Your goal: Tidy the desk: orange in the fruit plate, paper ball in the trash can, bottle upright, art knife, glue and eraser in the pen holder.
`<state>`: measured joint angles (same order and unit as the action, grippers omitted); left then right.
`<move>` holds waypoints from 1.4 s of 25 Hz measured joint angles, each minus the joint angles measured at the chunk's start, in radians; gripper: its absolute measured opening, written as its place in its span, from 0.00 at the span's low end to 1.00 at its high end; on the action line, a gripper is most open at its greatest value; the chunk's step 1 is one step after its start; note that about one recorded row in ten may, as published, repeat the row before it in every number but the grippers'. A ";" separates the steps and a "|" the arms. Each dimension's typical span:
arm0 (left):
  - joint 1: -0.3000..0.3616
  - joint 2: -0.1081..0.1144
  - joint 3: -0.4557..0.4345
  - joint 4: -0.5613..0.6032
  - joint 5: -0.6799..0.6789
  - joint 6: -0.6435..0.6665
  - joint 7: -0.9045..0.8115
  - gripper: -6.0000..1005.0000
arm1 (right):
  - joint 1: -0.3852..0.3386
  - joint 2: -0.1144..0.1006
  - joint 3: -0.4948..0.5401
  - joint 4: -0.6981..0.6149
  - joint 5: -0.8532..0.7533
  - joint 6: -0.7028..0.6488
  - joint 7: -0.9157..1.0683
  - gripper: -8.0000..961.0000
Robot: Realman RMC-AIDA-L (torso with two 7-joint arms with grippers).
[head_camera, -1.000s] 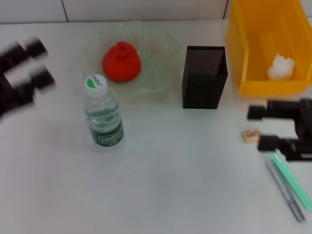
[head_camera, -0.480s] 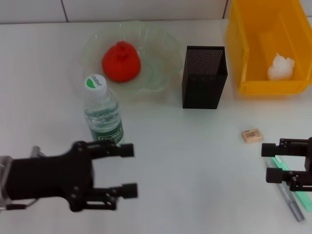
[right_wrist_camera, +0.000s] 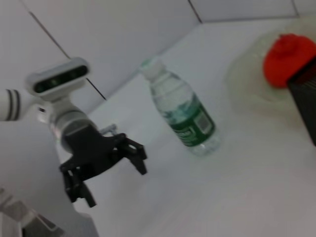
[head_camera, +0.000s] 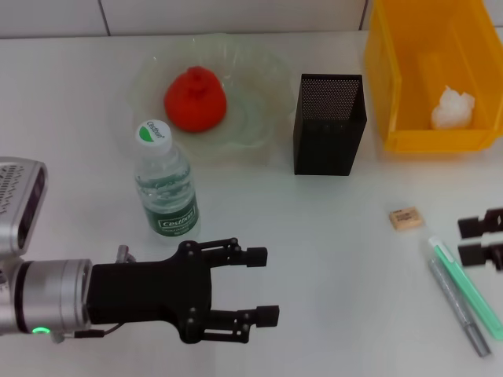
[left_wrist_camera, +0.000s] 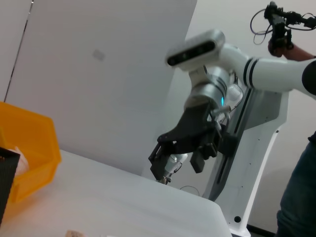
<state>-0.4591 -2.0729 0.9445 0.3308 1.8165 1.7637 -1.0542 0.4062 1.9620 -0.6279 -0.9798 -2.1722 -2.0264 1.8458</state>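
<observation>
The orange (head_camera: 195, 98) lies in the clear fruit plate (head_camera: 255, 118). The bottle (head_camera: 167, 184) stands upright. The paper ball (head_camera: 453, 107) lies in the yellow bin (head_camera: 409, 140). The black mesh pen holder (head_camera: 330, 124) stands between plate and bin. The eraser (head_camera: 405, 218) lies on the table. A green stick (head_camera: 465, 287) and a grey stick (head_camera: 460, 308) lie beside each other; I cannot tell which is the knife and which the glue. My left gripper (head_camera: 262, 285) is open and empty, in front of the bottle. My right gripper (head_camera: 465, 240) is open and empty at the right edge, right of the eraser.
The white table ends at a tiled wall behind. The right wrist view shows the bottle (right_wrist_camera: 182, 116), the orange (right_wrist_camera: 286, 54) and my left gripper (right_wrist_camera: 114, 181). The left wrist view shows the yellow bin (left_wrist_camera: 29, 143) and my right gripper (left_wrist_camera: 175, 168).
My left arm swung from the far left down to the front middle, in front of the bottle. My right gripper drew back from beside the eraser to the right edge.
</observation>
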 joint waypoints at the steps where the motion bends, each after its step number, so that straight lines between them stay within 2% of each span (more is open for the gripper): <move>1: 0.000 0.000 0.000 0.000 0.000 0.000 0.000 0.80 | 0.023 -0.001 -0.001 -0.062 -0.038 -0.008 0.079 0.69; 3: -0.007 -0.001 0.002 -0.005 0.000 -0.009 0.003 0.80 | 0.074 -0.002 -0.006 -0.177 -0.112 -0.031 0.221 0.69; 4: -0.031 -0.005 0.002 -0.023 -0.005 -0.027 0.002 0.80 | 0.126 -0.001 -0.011 -0.267 -0.192 -0.065 0.340 0.69; 5: -0.036 -0.004 0.002 -0.028 -0.005 -0.032 0.000 0.80 | 0.126 -0.001 -0.011 -0.267 -0.192 -0.065 0.340 0.69; 7: -0.036 -0.004 0.002 -0.028 -0.005 -0.032 0.000 0.80 | 0.172 0.008 -0.014 -0.352 -0.279 -0.104 0.437 0.69; 8: -0.043 -0.005 0.000 -0.030 -0.006 -0.047 -0.004 0.80 | 0.189 0.019 -0.024 -0.389 -0.319 -0.116 0.474 0.69; 9: -0.043 -0.005 0.000 -0.030 -0.006 -0.047 -0.004 0.80 | 0.206 0.039 -0.065 -0.453 -0.393 -0.122 0.538 0.69; 10: -0.043 -0.005 -0.001 -0.030 -0.006 -0.050 -0.005 0.80 | 0.206 0.039 -0.065 -0.453 -0.393 -0.122 0.538 0.69; 12: -0.043 -0.005 -0.001 -0.031 -0.006 -0.053 -0.006 0.80 | 0.207 0.063 -0.137 -0.502 -0.471 -0.093 0.593 0.69; 14: -0.043 -0.006 -0.003 -0.032 -0.007 -0.059 -0.007 0.80 | 0.201 0.101 -0.229 -0.538 -0.576 -0.035 0.650 0.69; 15: -0.043 -0.006 -0.003 -0.032 -0.007 -0.059 -0.007 0.80 | 0.201 0.101 -0.229 -0.538 -0.576 -0.035 0.650 0.69; 17: -0.043 -0.006 -0.004 -0.032 -0.007 -0.064 -0.007 0.80 | 0.195 0.117 -0.281 -0.537 -0.627 0.005 0.679 0.69; 19: -0.047 -0.006 0.002 -0.033 -0.007 -0.094 -0.008 0.80 | 0.176 0.121 -0.366 -0.502 -0.650 0.067 0.724 0.69; 26: -0.049 -0.002 -0.005 -0.033 -0.007 -0.107 -0.009 0.80 | 0.164 0.123 -0.487 -0.437 -0.668 0.149 0.779 0.68; 29: -0.048 -0.001 -0.005 -0.033 -0.006 -0.116 -0.009 0.80 | 0.165 0.124 -0.593 -0.408 -0.682 0.195 0.823 0.68; 35: -0.043 -0.002 -0.006 -0.034 -0.006 -0.131 -0.009 0.80 | 0.183 0.124 -0.691 -0.360 -0.683 0.238 0.862 0.68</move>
<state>-0.5023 -2.0750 0.9388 0.2967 1.8101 1.6324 -1.0631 0.5888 2.0857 -1.3191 -1.3393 -2.8556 -1.7883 2.7083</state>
